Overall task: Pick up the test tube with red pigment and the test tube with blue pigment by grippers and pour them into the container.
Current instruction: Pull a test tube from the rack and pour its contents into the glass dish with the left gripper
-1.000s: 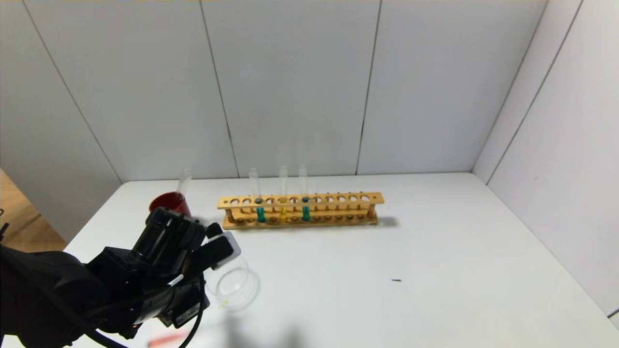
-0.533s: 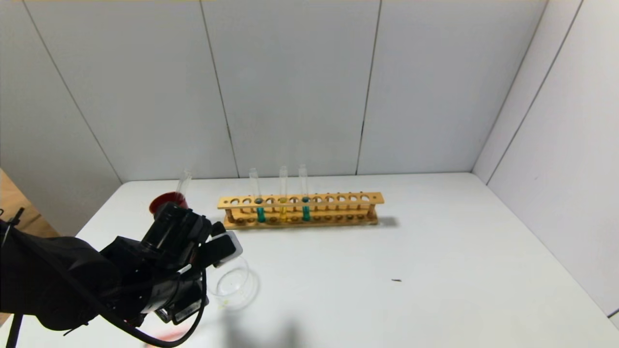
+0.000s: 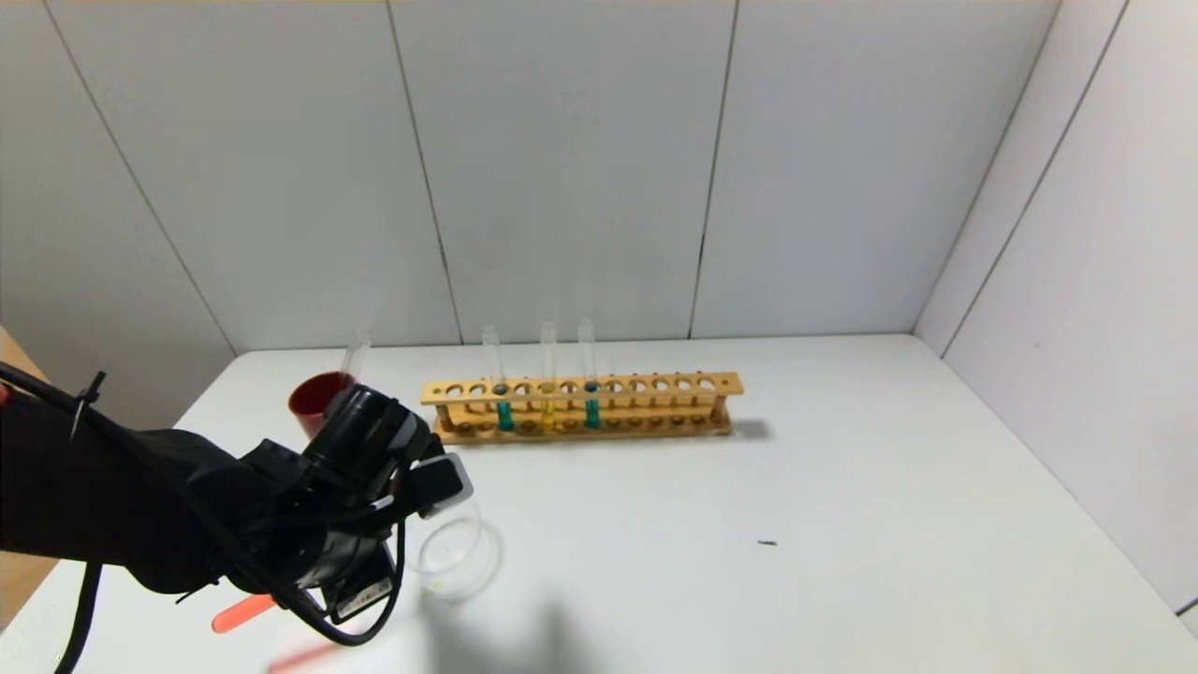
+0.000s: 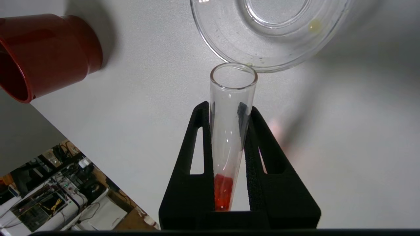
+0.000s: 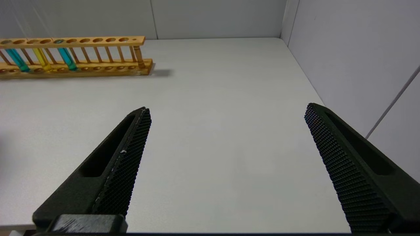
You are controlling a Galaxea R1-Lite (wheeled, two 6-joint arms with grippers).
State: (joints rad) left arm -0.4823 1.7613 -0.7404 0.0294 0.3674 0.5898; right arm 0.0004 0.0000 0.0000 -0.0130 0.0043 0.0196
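Note:
My left gripper (image 3: 426, 494) is shut on the test tube with red pigment (image 4: 229, 137). The tube is tilted, its open mouth at the near rim of the clear glass container (image 4: 269, 36). The red liquid sits at the tube's closed end, which sticks out below the arm in the head view (image 3: 239, 613). The container (image 3: 456, 559) stands just right of the gripper and looks empty. Two tubes with blue pigment (image 3: 504, 413) (image 3: 591, 412) stand in the wooden rack (image 3: 655, 386). My right gripper (image 5: 228, 109) is open and empty above bare table, out of the head view.
A yellow-liquid tube (image 3: 547, 412) stands between the blue ones. A dark red cup (image 3: 314, 398) with an empty glass tube leaning in it stands left of the rack. White walls close the table at the back and right. A small dark speck (image 3: 767, 542) lies mid-table.
My left arm has turned, tipping the tube further toward the container. The tube's red end now shows below the arm. The rack and container have not moved.

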